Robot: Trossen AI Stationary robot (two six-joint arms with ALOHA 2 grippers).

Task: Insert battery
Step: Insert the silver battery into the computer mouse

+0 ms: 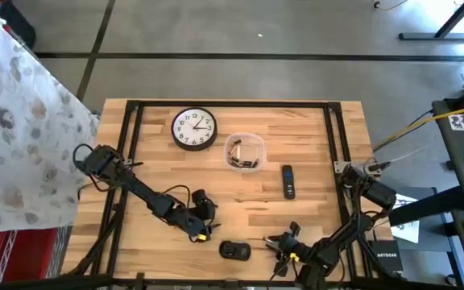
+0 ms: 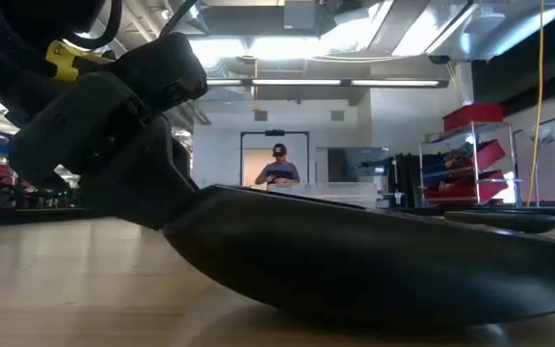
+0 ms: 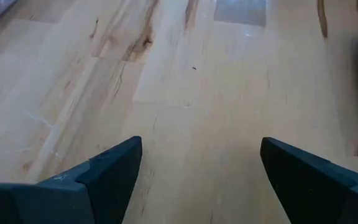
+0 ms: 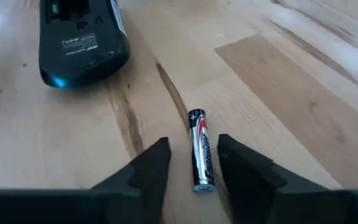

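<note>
2 arms reach over the wooden table [image 1: 296, 129] in the high view. the left gripper [image 1: 203, 232] sits near the front edge, just left of an upturned computer mouse [image 1: 234, 250]; the right gripper [image 1: 280, 243] lies to the mouse's right. farther back stand a wall clock [image 1: 194, 129], a black remote [image 1: 288, 181] and a clear container [image 1: 244, 151] holding several small dark items, too small to identify. low view: the mouse [image 2: 374, 265] fills the foreground; a person [image 2: 278, 166] stands far behind. left wrist view: fingers [image 3: 114, 171] spread wide over bare wood, holding nothing. right wrist view: fingers [image 4: 151, 168] narrowly apart, flanking a battery [image 4: 201, 150] lying on the table just short of the mouse [image 4: 79, 37]; whether they touch it is unclear.
</note>
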